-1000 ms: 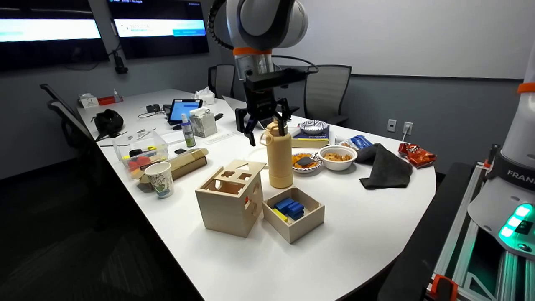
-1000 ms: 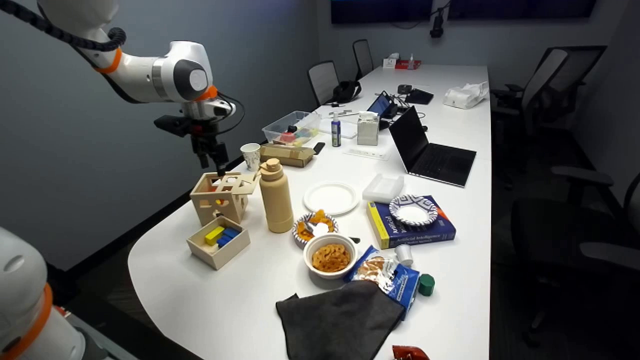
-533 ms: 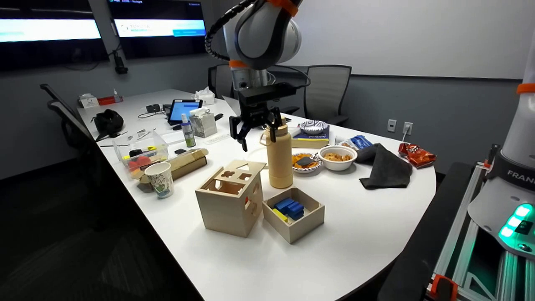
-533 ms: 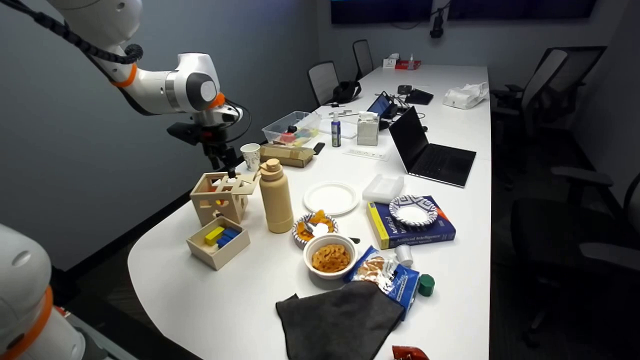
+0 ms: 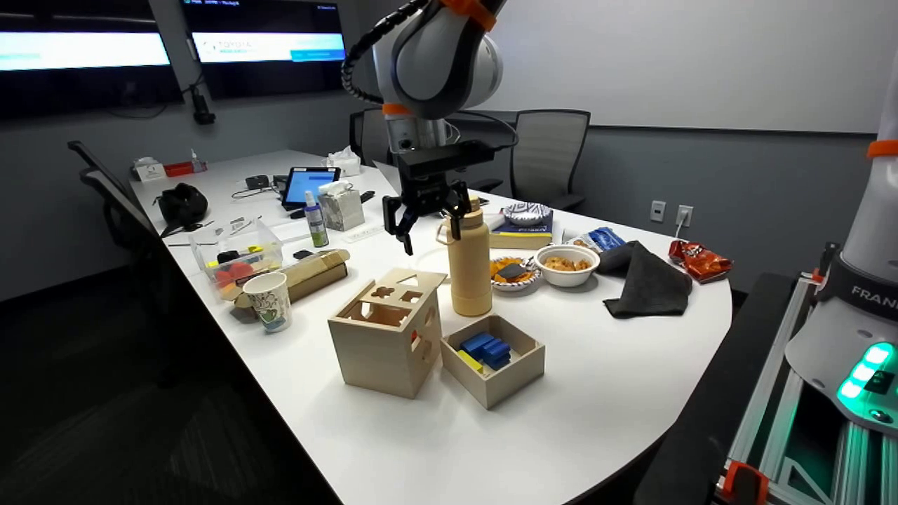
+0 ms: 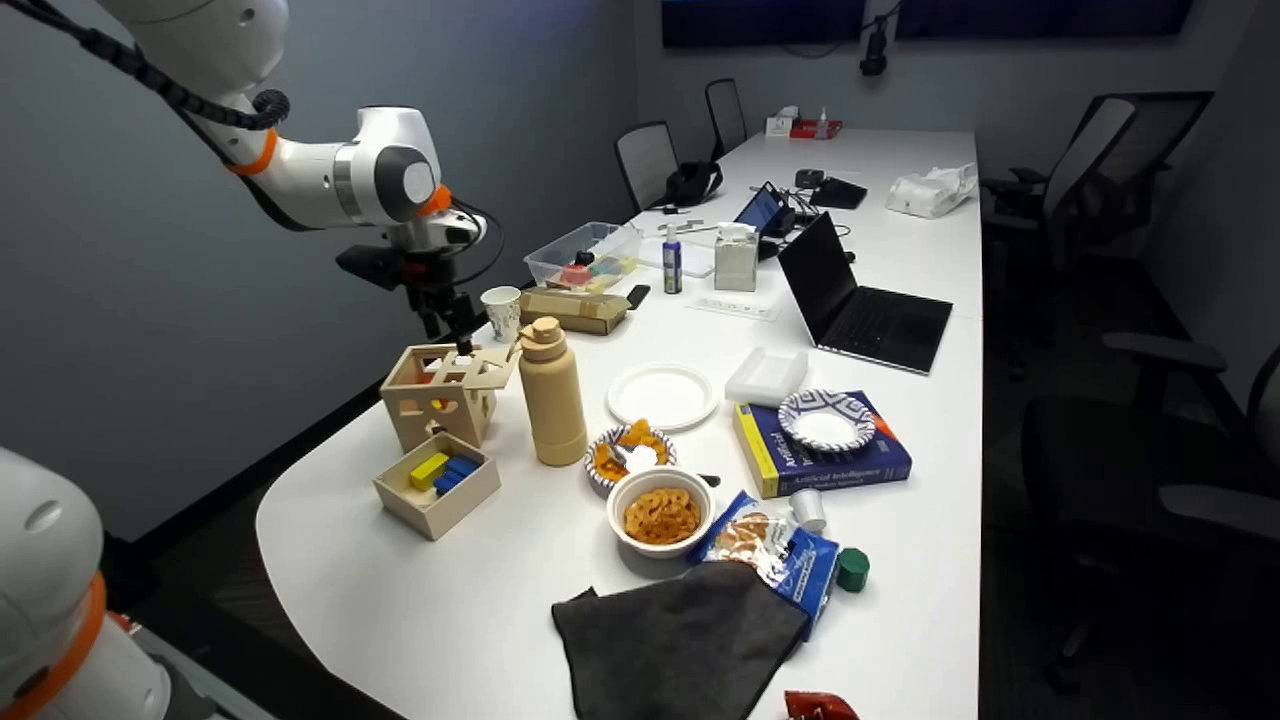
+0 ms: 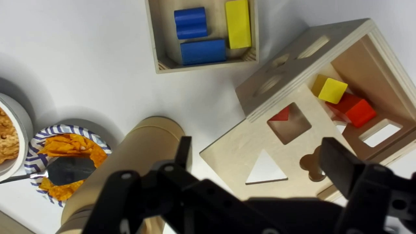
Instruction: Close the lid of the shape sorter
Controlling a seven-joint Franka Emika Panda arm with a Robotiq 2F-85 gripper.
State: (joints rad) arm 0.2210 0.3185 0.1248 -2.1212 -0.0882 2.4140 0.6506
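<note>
Presently, shape sorter: one, light wood; we find it upright on the counter, just beside the low box.
Lid: one, perforated; lies partly across the sorter's top, its triangle-hole end jutting toward the bottle.
Contents: we see a yellow block and a red block on the uncovered side.
Push: we judge it best to lower the gripper behind the jutting edge, then press level toward the uncovered side, neither tipping the lid nor brushing the bottle.
Gripper: fingers apart, nothing between them, above the lid; how high, we cannot tell.
Arm: forearm slopes down, wrist bent so the fingers point at the counter.
</note>
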